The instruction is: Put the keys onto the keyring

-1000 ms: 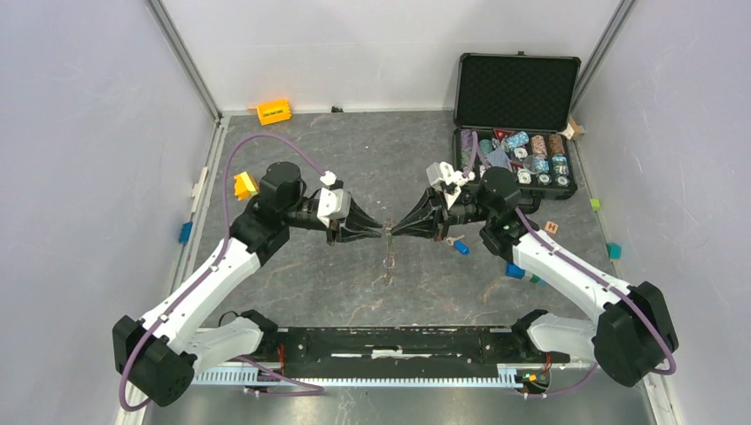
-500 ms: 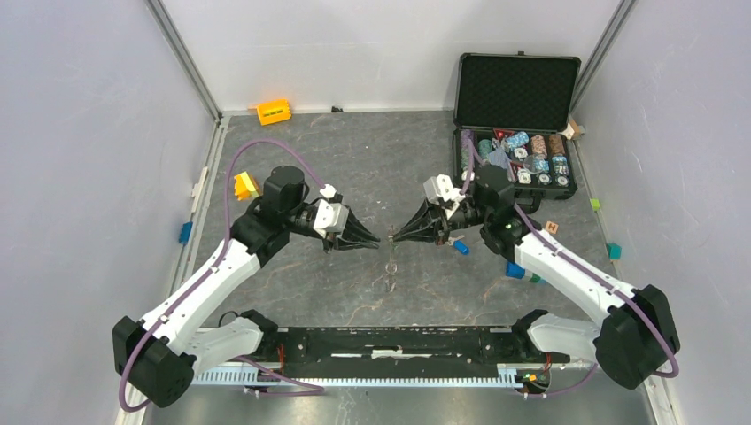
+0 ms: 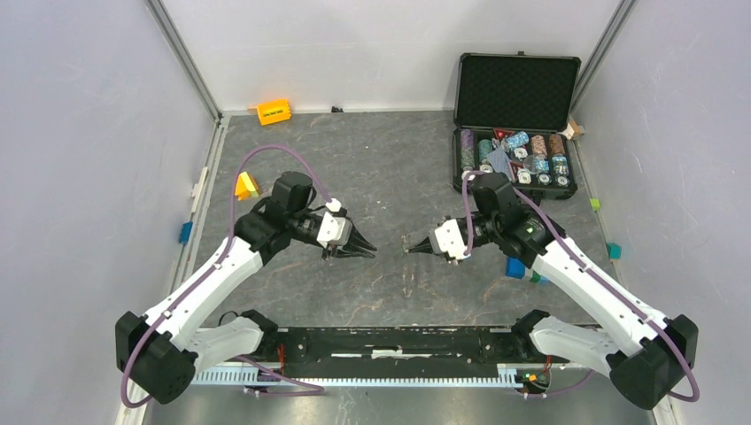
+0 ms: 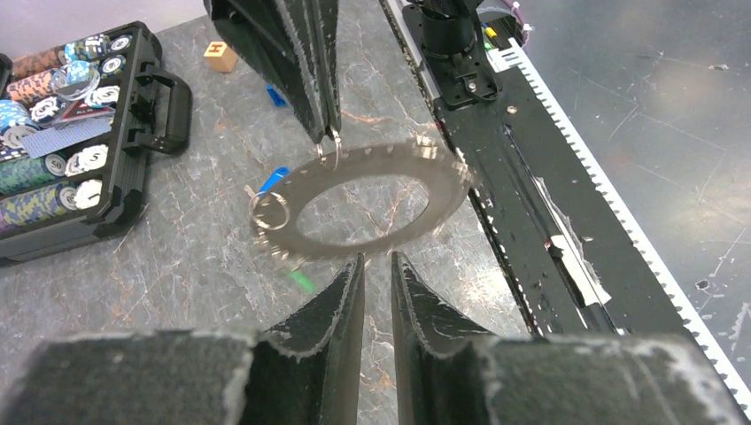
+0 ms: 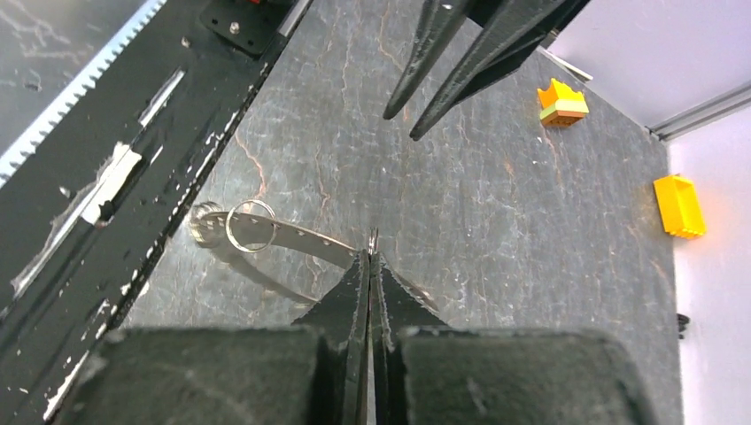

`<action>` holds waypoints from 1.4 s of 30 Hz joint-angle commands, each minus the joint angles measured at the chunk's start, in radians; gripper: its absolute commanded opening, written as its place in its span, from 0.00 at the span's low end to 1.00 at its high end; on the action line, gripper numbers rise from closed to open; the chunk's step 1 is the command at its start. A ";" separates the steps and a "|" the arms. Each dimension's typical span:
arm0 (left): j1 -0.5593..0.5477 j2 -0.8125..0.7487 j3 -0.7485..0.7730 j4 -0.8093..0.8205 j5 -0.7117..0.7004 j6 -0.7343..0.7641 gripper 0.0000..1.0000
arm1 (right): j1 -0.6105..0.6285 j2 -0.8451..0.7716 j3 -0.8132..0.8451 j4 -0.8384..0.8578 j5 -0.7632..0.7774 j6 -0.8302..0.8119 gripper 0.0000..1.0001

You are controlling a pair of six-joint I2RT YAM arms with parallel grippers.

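I read this as the threading step, with the ring held up and no key in either gripper. The right gripper (image 5: 370, 255) is squeezed fully closed on a small wire loop (image 4: 329, 152) at the rim of the keyring (image 4: 447, 190). The big toothed ring hangs from that pinch above the table (image 4: 177, 266), tilted, with its wide hole facing my left wrist camera. The left gripper (image 4: 376, 261) sits just short of the ring's near edge. Its fingers are parted by a narrow gap with nothing between them, so it is nearly closed and empty. A second loop (image 4: 268, 211) sits on the ring's rim, and what I take for the blue key (image 4: 274, 180) shows right beside it. A green smear that is probably the green key (image 4: 301, 280) shows just under the ring's lower edge. Both are blurred, and I cannot tell whether they hang from a loop or lie on the table beneath. My next move depends on settling that. If a key is loose, the left gripper has to pick it up by its plastic head. It then has to bring the key's eye to a loop while the right gripper keeps the ring steady. The loops are thin and the ring hangs freely from one point, so I expect it to swing at the first touch.
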 commanded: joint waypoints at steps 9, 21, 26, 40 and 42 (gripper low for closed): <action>-0.014 0.058 0.014 -0.038 -0.010 0.126 0.23 | 0.040 -0.059 0.027 -0.209 0.058 -0.370 0.00; -0.025 0.088 0.037 -0.039 -0.011 0.111 0.23 | 0.033 -0.029 0.017 -0.115 -0.036 -0.231 0.00; -0.026 0.095 0.063 -0.031 -0.019 0.044 0.22 | -0.019 -0.002 -0.001 0.133 -0.058 0.102 0.00; -0.026 0.080 -0.002 0.354 -0.145 -0.300 0.29 | -0.135 0.015 -0.225 0.922 -0.170 0.908 0.00; -0.026 0.088 0.010 0.358 -0.132 -0.303 0.31 | -0.146 0.025 -0.293 1.149 -0.164 1.102 0.00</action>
